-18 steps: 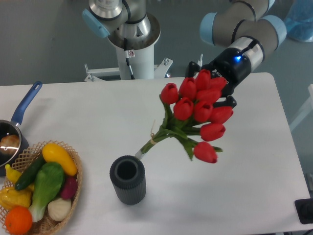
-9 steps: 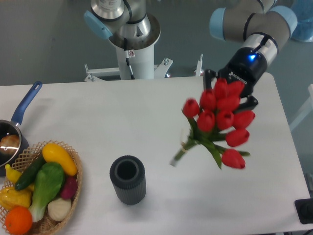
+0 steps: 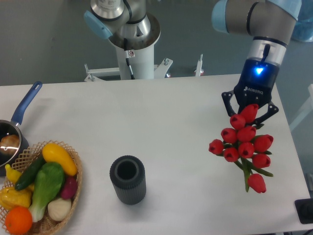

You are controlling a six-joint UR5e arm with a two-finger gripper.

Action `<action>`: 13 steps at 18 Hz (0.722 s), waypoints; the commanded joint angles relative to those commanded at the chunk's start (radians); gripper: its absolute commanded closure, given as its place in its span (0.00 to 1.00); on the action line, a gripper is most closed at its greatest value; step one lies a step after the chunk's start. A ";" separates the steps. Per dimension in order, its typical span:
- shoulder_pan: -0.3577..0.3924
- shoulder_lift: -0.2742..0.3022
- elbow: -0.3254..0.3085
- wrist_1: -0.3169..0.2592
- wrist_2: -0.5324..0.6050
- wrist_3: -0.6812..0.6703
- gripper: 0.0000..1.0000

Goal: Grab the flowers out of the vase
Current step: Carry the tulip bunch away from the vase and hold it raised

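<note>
Black two-finger gripper (image 3: 250, 116) clamped on red tulip bunch (image 3: 244, 146) near table's right edge, well clear of dark grey ribbed vase (image 3: 127, 179); next, probably setting down.

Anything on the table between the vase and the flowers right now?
Nothing: in the camera view, bare white table runs from the vase to the flowers, which the gripper holds at the right side.

Red tulip flowers (image 3: 244, 147) aloft at right, dark ribbed vase (image 3: 127, 179) upright
</note>
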State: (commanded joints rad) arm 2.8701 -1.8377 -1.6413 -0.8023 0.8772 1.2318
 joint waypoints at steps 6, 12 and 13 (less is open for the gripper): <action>-0.026 -0.009 -0.003 -0.015 0.177 0.003 1.00; -0.119 -0.018 0.021 -0.090 0.431 0.017 1.00; -0.132 -0.018 0.026 -0.090 0.472 0.041 1.00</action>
State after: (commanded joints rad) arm 2.7383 -1.8561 -1.6153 -0.8928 1.3495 1.2730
